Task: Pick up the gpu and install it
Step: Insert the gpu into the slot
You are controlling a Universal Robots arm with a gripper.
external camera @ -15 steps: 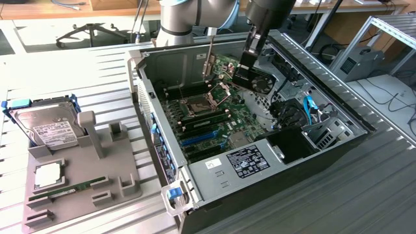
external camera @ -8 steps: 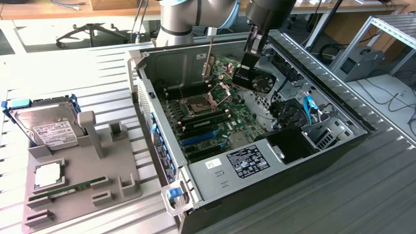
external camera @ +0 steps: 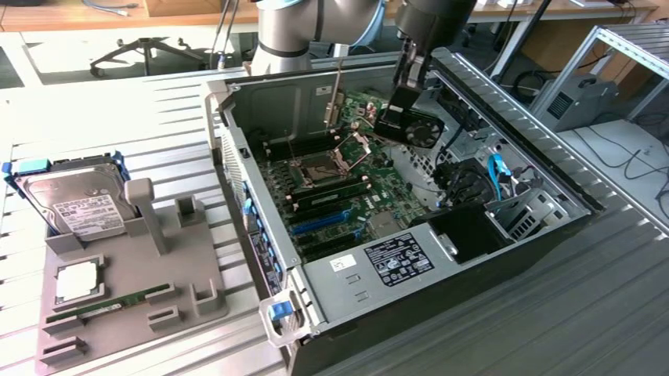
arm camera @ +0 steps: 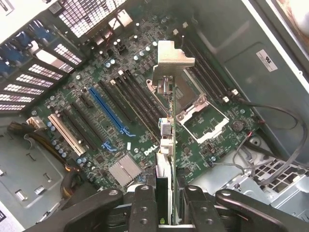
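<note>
Gpu (arm camera: 166, 130): hanging edge-on over the motherboard (arm camera: 145, 104) inside the open case (external camera: 460, 258), being pinched between the narrowly parted gripper (arm camera: 166, 195) fingers. Seemingly carrying toward installation, calling for lining its edge squarely over an expansion slot (arm camera: 108, 113).

The exterior view looks from high up and off to one side, slanting down over the table (external camera: 125, 102), far enough back to take in the whole open computer case (external camera: 222, 141), the gray parts tray (external camera: 193, 270) toward the exterior view's left, and the arm (external camera: 282, 31) reaching in from the far side. The wrist view sits close above the case's inside and faces down along the jaws, which are nearest the lens and closed on the graphics card (arm camera: 166, 125), seen edge-on. Both views share the motherboard (external camera: 350, 200) (arm camera: 145, 92), its processor socket (external camera: 313, 174) (arm camera: 200, 116) and the blue slot (external camera: 319, 223) (arm camera: 111, 111).
</note>
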